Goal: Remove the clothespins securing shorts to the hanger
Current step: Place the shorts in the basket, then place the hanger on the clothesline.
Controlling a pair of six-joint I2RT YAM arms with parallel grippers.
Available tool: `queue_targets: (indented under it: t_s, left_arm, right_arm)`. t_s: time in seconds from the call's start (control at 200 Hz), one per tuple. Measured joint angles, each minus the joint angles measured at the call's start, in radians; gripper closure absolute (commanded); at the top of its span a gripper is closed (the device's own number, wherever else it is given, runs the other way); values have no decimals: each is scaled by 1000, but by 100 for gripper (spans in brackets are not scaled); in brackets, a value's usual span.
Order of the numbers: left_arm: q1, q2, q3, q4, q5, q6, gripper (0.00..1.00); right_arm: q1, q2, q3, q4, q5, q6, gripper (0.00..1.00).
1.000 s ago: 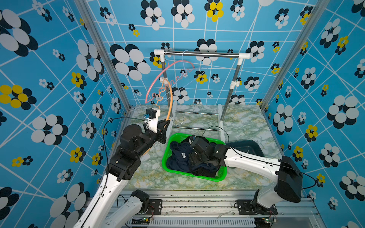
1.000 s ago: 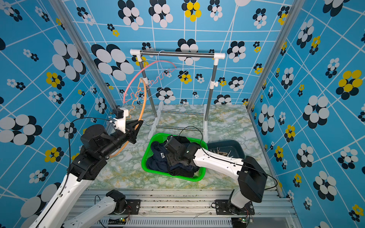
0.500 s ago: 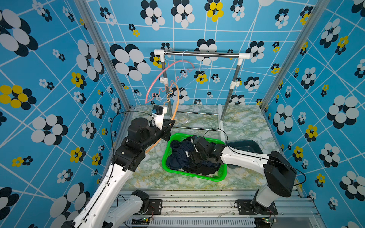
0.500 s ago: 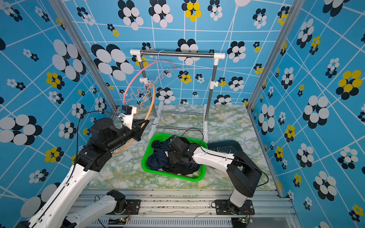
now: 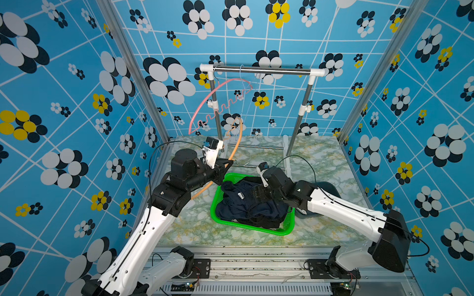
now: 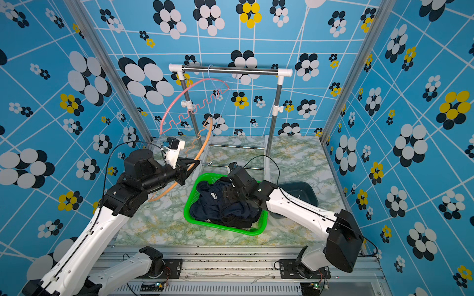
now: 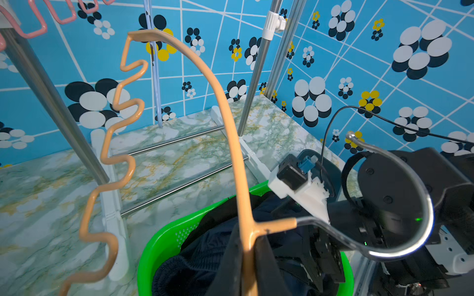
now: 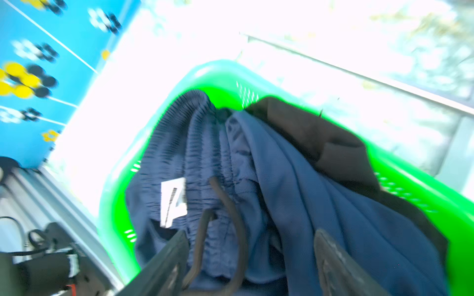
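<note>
L tool (image 5: 229,162) is clamped on the orange hanger (image 5: 238,141), gripping near where its metal hook joins, left of centre in both top views. In the L wrist view the black fingers (image 7: 230,256) pinch the orange bar at the bottom of the frame. The hanger (image 7: 225,115) arcs up to the upper left, and its steel hook curls off to the right. The hanger is tilted and held off the worktop (image 5: 195,225), just beside the green basket (image 5: 214,205).

R tool (image 5: 252,194) sits mid-frame, low over the basket, w/ jaws apart. In the R wrist view (blurred) both fingers (image 8: 166,269) straddle the navy shorts (image 8: 320,192) at the bottom of the frame. A dark drawstring (image 8: 238,230) loops between them, but nothing is pinched.

The navy shorts (image 5: 238,205) are heaped in the basket w/ a white label (image 8: 174,202) showing. The black shorts (image 8: 320,138) are bunched against the basket wall, right of centre.

A pink hanger (image 5: 220,84) hangs on the rail (image 5: 261,70) at upper centre. A dark bin (image 5: 331,187) sits behind the R arm, mostly hidden.
</note>
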Motion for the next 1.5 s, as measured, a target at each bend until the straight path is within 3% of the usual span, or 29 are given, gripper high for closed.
queue_targets:
  t_s: [0.175, 0.55, 0.92, 1.055, 1.23, 1.499]
  left_arm:
    - [3, -56, 6, -56, 60, -71, 100]
    - [3, -278, -27, -184, 64, -189, 100]
    - [3, -468, -68, -335, -49, -222, 100]
    - [3, -465, -84, -318, -3, -256, 100]
    - [-6, -413, -193, -183, 148, -380, 100]
    - [-164, -242, -265, 59, 227, -501, 100]
  right_arm:
    - [-14, -120, -1, -26, 10, 0, 18]
    - [-28, -257, -29, -23, 3, 35, 19]
    - [-29, -299, -55, 118, -67, 100, 16]
    - [-31, -321, -71, 182, -82, 130, 12]
    - [-45, -418, -161, 302, -100, 186, 21]
    - [-76, -462, -234, 497, -209, 322, 31]
